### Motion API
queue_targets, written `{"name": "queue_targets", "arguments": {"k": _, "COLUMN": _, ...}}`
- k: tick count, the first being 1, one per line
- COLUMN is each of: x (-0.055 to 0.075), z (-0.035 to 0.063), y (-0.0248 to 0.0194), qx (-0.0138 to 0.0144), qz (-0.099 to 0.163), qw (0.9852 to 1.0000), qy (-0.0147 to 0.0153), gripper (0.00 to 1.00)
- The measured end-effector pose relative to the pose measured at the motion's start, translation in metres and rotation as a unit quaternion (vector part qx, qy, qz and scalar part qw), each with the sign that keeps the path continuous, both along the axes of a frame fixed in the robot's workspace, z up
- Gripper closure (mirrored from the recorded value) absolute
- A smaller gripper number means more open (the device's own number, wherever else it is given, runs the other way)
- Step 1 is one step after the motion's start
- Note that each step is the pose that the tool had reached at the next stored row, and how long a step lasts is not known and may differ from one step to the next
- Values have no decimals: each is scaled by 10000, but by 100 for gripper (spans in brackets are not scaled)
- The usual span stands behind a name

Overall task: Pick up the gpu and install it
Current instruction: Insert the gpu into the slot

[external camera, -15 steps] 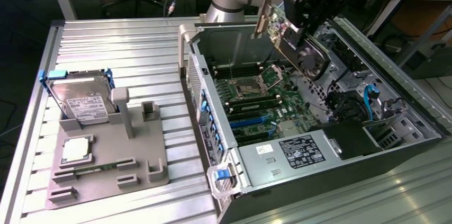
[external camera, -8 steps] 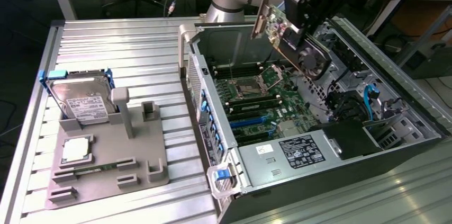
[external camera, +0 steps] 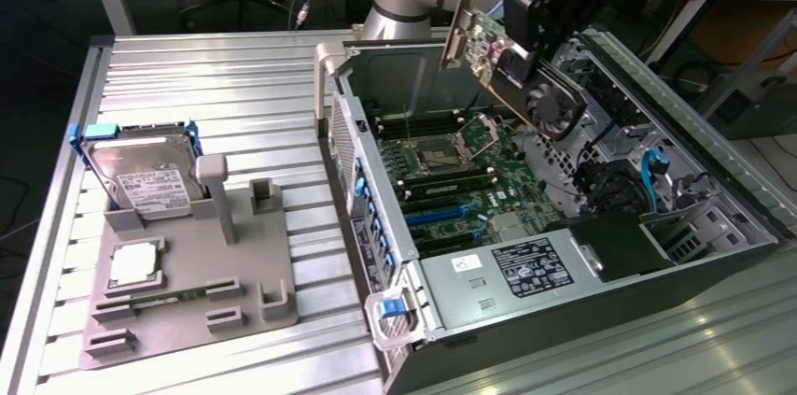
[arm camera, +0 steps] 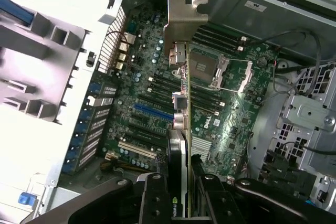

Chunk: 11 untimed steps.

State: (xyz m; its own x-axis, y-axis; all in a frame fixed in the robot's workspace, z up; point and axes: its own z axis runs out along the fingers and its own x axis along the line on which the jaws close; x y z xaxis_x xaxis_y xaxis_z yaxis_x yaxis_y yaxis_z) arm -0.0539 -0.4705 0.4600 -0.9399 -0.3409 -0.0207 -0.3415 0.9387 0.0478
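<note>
On the exterior view's left, a hard drive (external camera: 144,180) stands on edge in a grey tray (external camera: 174,325) set on the ribbed desk (external camera: 212,77), and a square chip (external camera: 134,266) lies flat in the same tray, just beside the drive. To the right of the tray sits an open case (external camera: 648,325) with its motherboard (external camera: 454,180) exposed. Over the far end of the case the gpu (external camera: 548,104) hangs tilted in the air, apart from the motherboard, fan side showing, its silver bracket (external camera: 464,26) toward the exterior view's left. The claw (external camera: 533,45) is clenched on the gpu's upper part, reaching down from the arm above. In the wrist view the gpu (arm camera: 177,156) appears edge-on, pinched between the claw's dark fingers (arm camera: 152,198), with the bracket (arm camera: 181,24) at the end away from the claw (arm camera: 182,192). Below the card lies the motherboard (arm camera: 142,77) with a blue slot (arm camera: 152,113) and a metal socket (arm camera: 207,69); the card touches neither.
</note>
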Motion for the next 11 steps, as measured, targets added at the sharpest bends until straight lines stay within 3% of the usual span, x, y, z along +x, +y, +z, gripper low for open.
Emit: {"name": "queue_targets", "arguments": {"k": 11, "x": 0, "z": 0, "y": 0, "qx": 0, "qz": 354, "qw": 9994, "qy": 0, "gripper": 73}}
